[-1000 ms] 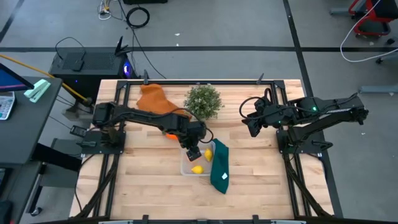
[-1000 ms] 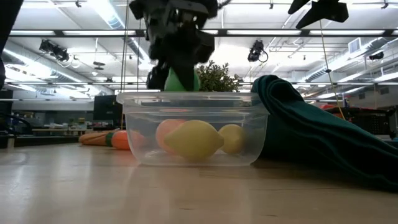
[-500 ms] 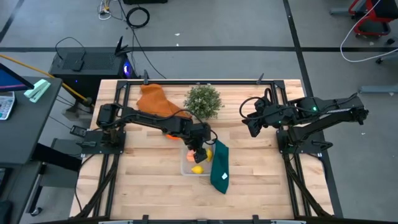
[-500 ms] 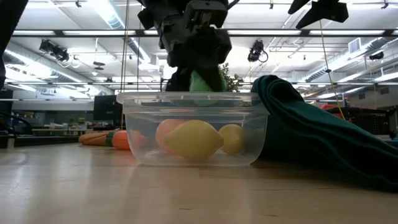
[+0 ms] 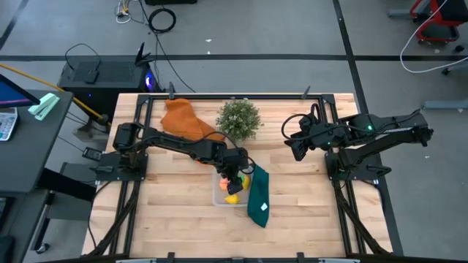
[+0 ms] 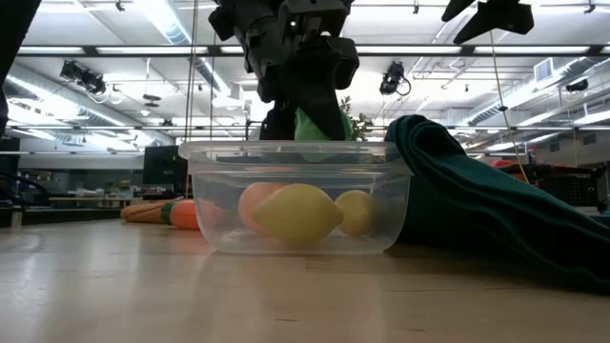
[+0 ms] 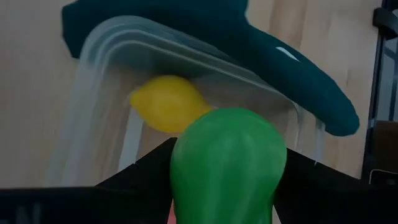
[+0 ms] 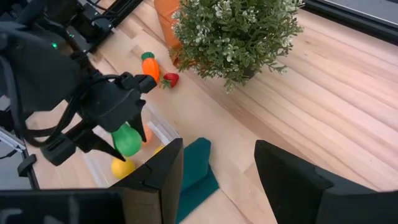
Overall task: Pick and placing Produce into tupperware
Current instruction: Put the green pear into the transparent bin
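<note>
My left gripper (image 5: 232, 179) hangs over the clear tupperware (image 5: 217, 193) at mid table, shut on the green produce piece (image 6: 315, 126), which sits just above the rim (image 6: 297, 146). In the tupperware lie two yellow lemons (image 6: 297, 214) (image 6: 355, 211) and a pink peach (image 6: 255, 202). The orange carrot (image 8: 148, 64) and the red piece (image 8: 171, 79) lie on the table near the plant. My right gripper (image 5: 296, 142) is open and empty at the table's right side. My left gripper pinches the green piece by its two sides (image 7: 186, 163), one dark finger (image 7: 140, 171) on each side. The fingers come from above, pointing down. The piece hangs below them, lifted clear, over the inside of the tupperware and one lemon (image 7: 166, 102).
A dark green cloth (image 5: 257, 193) lies against the tupperware's right side. A bushy potted plant (image 5: 239, 118) and an orange cloth (image 5: 183, 117) stand toward the far edge. Bare wood lies at the near left and near right.
My left gripper has carried the green piece a little toward the table's right edge and now hangs over the middle of the tupperware, still shut on it. The produce inside has stayed in place.
</note>
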You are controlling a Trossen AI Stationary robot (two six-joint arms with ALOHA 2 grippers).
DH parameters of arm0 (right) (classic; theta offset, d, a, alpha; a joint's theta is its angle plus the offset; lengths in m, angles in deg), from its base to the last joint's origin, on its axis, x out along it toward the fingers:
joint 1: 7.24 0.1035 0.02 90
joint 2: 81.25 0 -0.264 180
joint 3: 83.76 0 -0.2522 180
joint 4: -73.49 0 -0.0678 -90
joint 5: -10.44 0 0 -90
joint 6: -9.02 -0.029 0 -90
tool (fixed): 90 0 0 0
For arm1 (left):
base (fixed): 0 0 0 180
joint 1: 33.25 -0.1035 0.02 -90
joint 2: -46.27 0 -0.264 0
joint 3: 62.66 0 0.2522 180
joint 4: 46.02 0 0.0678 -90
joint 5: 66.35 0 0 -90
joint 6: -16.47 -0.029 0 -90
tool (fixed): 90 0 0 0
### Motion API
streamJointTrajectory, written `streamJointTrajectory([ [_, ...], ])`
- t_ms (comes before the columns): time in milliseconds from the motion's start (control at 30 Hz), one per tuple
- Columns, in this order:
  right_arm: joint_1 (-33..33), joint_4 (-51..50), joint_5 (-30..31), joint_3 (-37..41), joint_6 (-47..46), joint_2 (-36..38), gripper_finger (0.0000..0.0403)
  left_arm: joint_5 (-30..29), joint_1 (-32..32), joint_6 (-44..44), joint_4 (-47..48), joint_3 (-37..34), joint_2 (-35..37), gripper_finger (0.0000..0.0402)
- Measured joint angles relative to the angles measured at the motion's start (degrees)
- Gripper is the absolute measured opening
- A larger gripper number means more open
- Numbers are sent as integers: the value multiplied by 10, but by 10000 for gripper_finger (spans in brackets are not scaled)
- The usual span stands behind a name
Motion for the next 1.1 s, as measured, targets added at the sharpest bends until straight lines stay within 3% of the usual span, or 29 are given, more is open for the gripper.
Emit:
streamJointTrajectory([
  [567, 0, 2, -1, 0, -7, 0, 165, -4, 2, -54, 37, 7, -27, 217],
  [1100, 0, 6, -2, 0, -9, 0, 165, -14, 17, -137, 117, 84, -87, 220],
])
